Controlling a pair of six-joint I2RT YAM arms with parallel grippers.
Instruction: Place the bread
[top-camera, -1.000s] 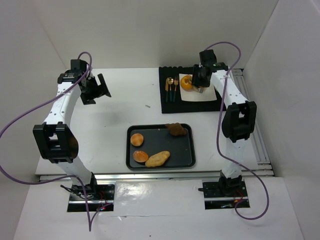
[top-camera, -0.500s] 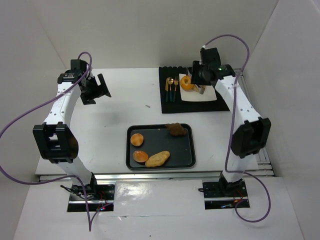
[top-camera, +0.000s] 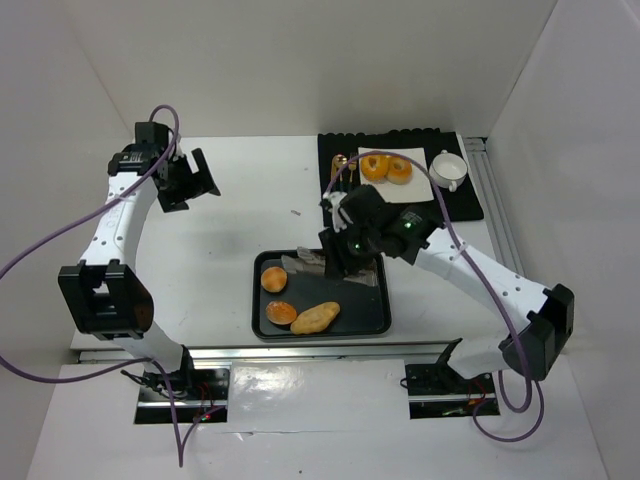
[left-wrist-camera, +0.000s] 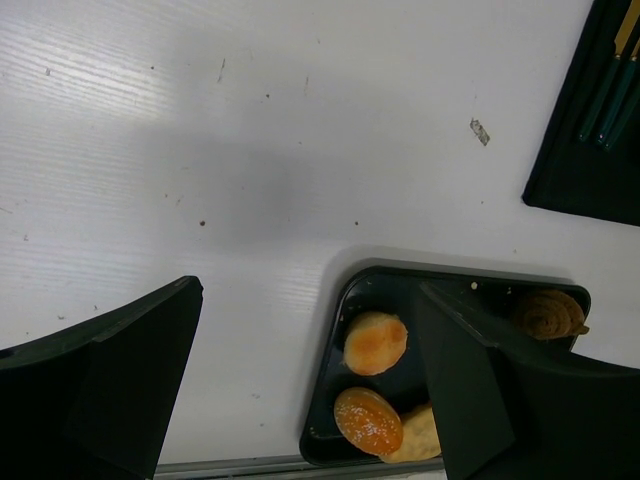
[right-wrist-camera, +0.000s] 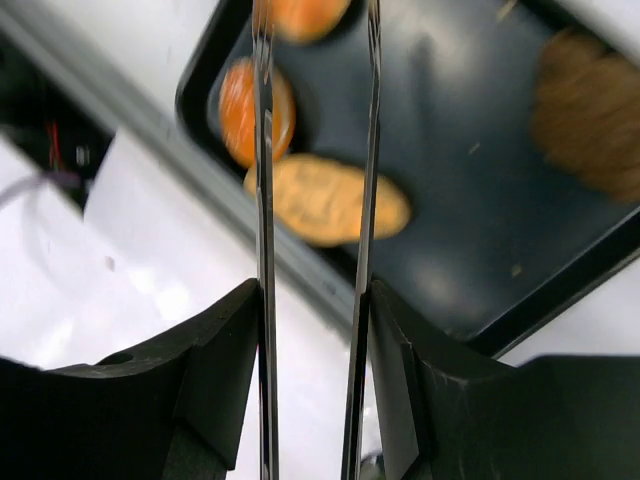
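Note:
Two glossy ring-shaped breads (top-camera: 375, 167) (top-camera: 400, 170) lie on a white plate (top-camera: 420, 188) at the back. The black tray (top-camera: 370, 320) holds two round buns (top-camera: 274, 279) (top-camera: 281, 312) and an oblong roll (top-camera: 316, 317). The dark croissant (left-wrist-camera: 548, 312) lies in the tray's far right corner and is hidden under my right arm in the top view. My right gripper (top-camera: 338, 255) (right-wrist-camera: 315, 290) is shut on metal tongs (right-wrist-camera: 265, 200). The tongs are spread and empty above the tray. My left gripper (top-camera: 185, 180) (left-wrist-camera: 310, 290) is open and empty, high over the table's back left.
The plate stands on a black mat (top-camera: 470, 205) with a white cup (top-camera: 448, 170) and cutlery (top-camera: 340, 162). The tray sits close to the table's front edge (top-camera: 300, 350). White walls enclose the table on three sides.
My right arm swung from the plate at the back down to the tray with the tongs. A second ring bread now lies on the plate. The left arm shifted slightly.

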